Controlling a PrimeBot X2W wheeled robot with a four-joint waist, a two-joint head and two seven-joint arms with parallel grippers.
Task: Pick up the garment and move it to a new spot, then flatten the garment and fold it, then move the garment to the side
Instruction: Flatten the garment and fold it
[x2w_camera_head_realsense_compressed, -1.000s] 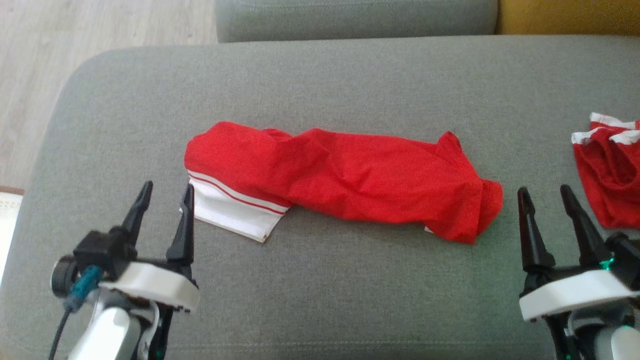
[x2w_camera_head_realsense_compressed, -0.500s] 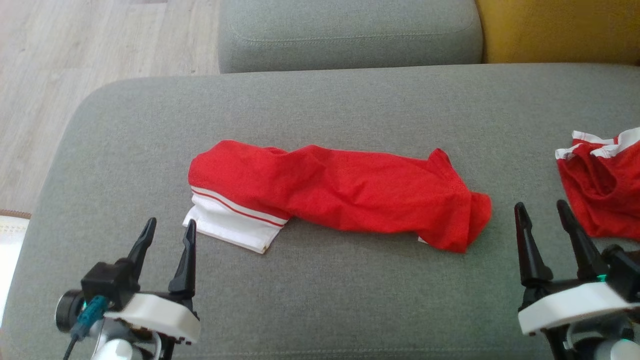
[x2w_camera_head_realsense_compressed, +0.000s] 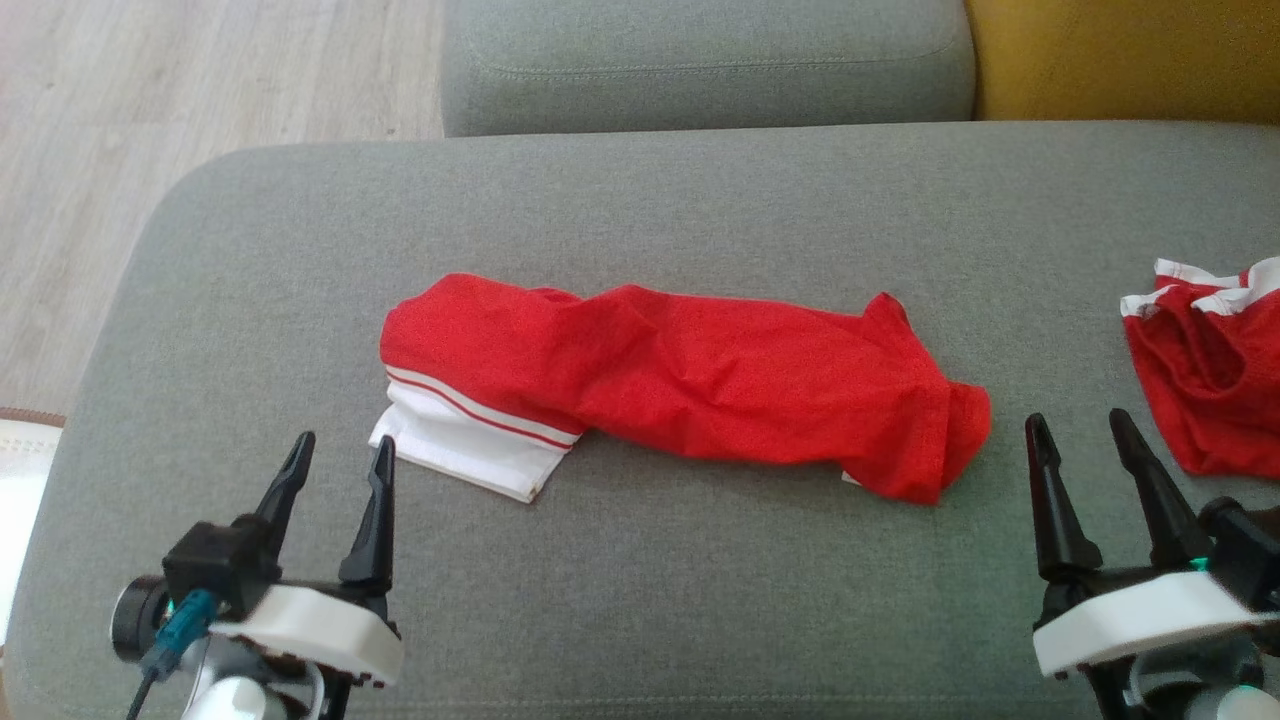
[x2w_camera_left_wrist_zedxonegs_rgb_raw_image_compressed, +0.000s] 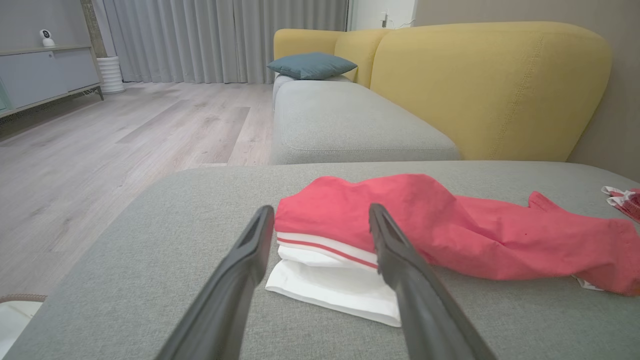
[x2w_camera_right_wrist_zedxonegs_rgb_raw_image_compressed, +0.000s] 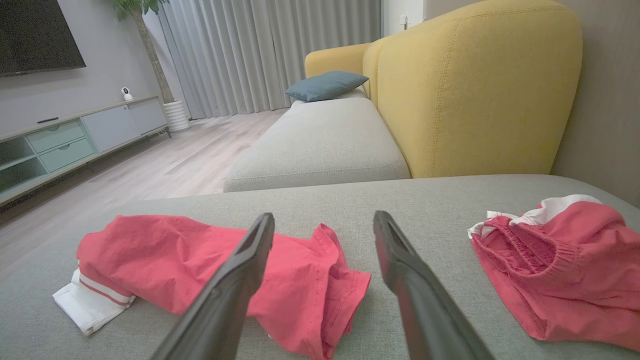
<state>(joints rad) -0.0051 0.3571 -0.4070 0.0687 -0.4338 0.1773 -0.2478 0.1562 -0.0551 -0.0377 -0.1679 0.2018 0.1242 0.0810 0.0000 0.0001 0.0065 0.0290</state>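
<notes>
A long, rumpled red garment (x2w_camera_head_realsense_compressed: 680, 385) with a white, red-striped band at its left end lies across the middle of the grey cushion (x2w_camera_head_realsense_compressed: 640, 220). My left gripper (x2w_camera_head_realsense_compressed: 344, 440) is open, its fingertips just short of the white band's near corner and touching nothing. In the left wrist view the left gripper (x2w_camera_left_wrist_zedxonegs_rgb_raw_image_compressed: 320, 210) frames that end of the garment (x2w_camera_left_wrist_zedxonegs_rgb_raw_image_compressed: 450, 225). My right gripper (x2w_camera_head_realsense_compressed: 1075, 417) is open too, empty, just right of the garment's right end. In the right wrist view the right gripper (x2w_camera_right_wrist_zedxonegs_rgb_raw_image_compressed: 324, 216) points past that end of the garment (x2w_camera_right_wrist_zedxonegs_rgb_raw_image_compressed: 190, 260).
A second red garment with white trim (x2w_camera_head_realsense_compressed: 1215, 390) lies bunched at the cushion's right edge, close to my right gripper. Beyond are another grey seat (x2w_camera_head_realsense_compressed: 700, 60) and a yellow sofa back (x2w_camera_head_realsense_compressed: 1130, 60). Wooden floor (x2w_camera_head_realsense_compressed: 150, 120) lies past the cushion's rounded left edge.
The head view has tilted, so the whole picture sits lower. Both grippers have drawn back a little toward me and stay open. The garment lies as before.
</notes>
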